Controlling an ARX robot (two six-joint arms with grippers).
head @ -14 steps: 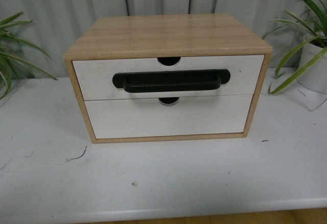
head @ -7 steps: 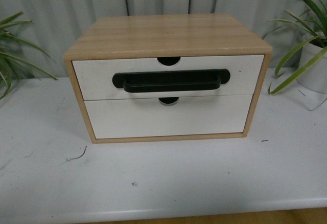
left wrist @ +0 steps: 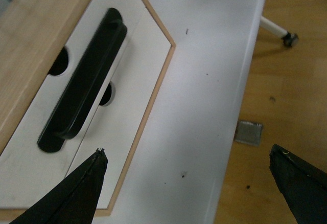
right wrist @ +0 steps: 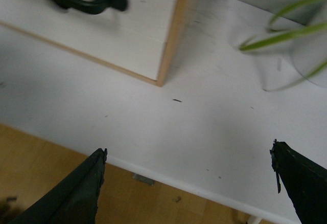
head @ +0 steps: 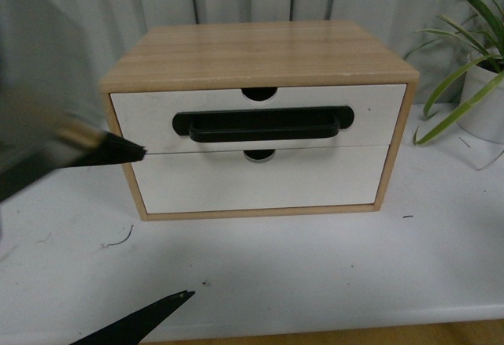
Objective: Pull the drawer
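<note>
Drawer: upper of the two compartments in the wooden cabinet; its white front sits flush with the frame, closed.
Handle: wide black bar across the middle of the drawer front, just below the half-round notch; nothing touches it.
Lower front: plain white, also flush.
Left gripper: jaws spread wide, holding nothing. In the front view it is at the cabinet's left side and blurred. The upper fingertip lies before the left end of the seam between the two fronts (contact cannot be told), and the lower finger is over the table's front edge.
Right gripper: jaws spread wide, empty. It shows only in its own wrist view, above the table's front edge, with the cabinet's lower right corner ahead of it.
Table: white, with a few dark specks; it carries the cabinet.
Plant: green leaves in a white pot, on the table to the right of the cabinet, well apart from both grippers.
</note>
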